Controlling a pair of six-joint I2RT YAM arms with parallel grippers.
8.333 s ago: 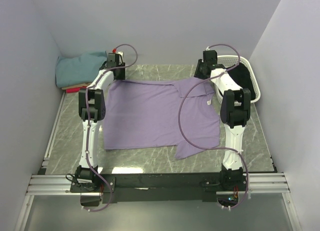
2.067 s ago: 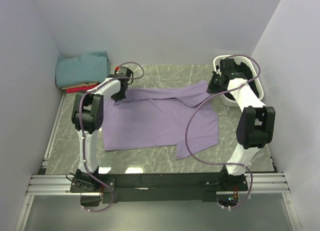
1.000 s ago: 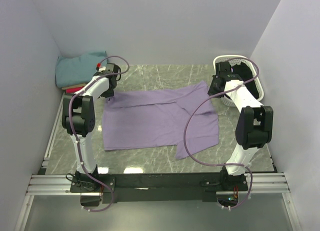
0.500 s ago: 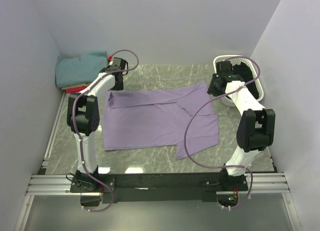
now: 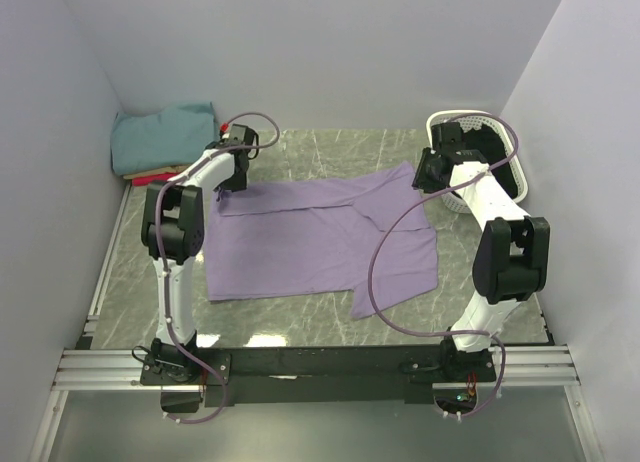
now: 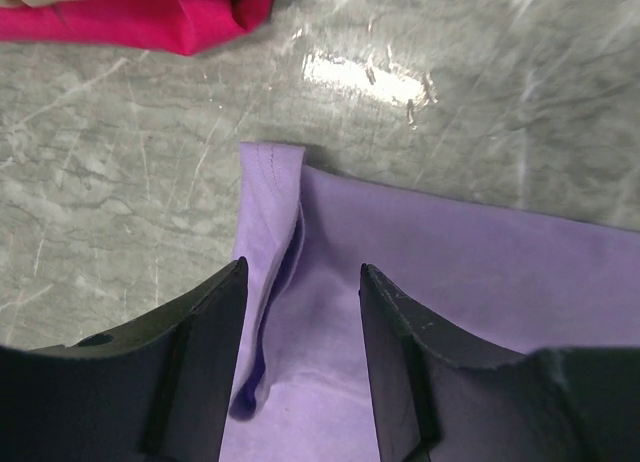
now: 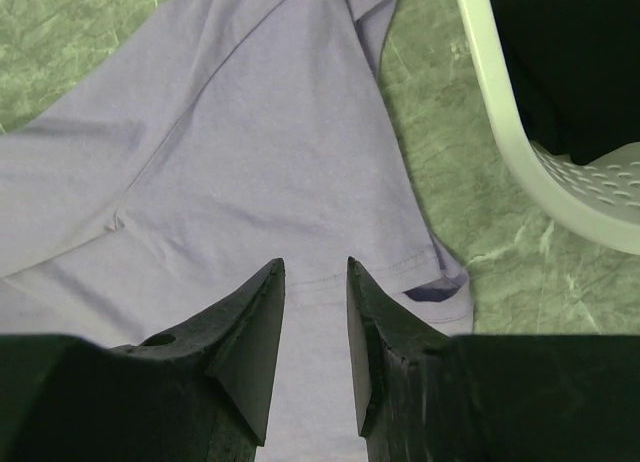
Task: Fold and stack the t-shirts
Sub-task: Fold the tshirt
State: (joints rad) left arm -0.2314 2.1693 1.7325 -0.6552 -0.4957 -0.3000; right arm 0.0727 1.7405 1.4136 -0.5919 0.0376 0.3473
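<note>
Right under the left end effector [image 6: 302,272] lies the lavender t-shirt [image 5: 310,242], and its jaws stand well apart with nothing between them. Just ahead of its left finger the shirt's corner is doubled over on itself. That looks the best place to pinch, since a thicker fold should slip less than a single layer.

The right end effector [image 7: 312,270] hangs over the shirt's other top end, its jaws a narrower gap apart and holding nothing that I can see. A sleeve hem lies just to the right of them.

The cloth looks light, limp and thin. I'd expect it to sag and drag on the smooth marbled worktop [image 5: 300,317] unless both corners go up together.

Below the right end effector, its own purple cable [image 5: 372,272] loops across the shirt and might catch a lifted edge.

Close to the right of that end effector stands a white basket [image 7: 560,172] with something dark inside, tight against any swing that way.

Beyond the left end effector, up and to its left, are a folded red shirt [image 6: 130,17] and a teal shirt [image 5: 160,137] on top.
</note>
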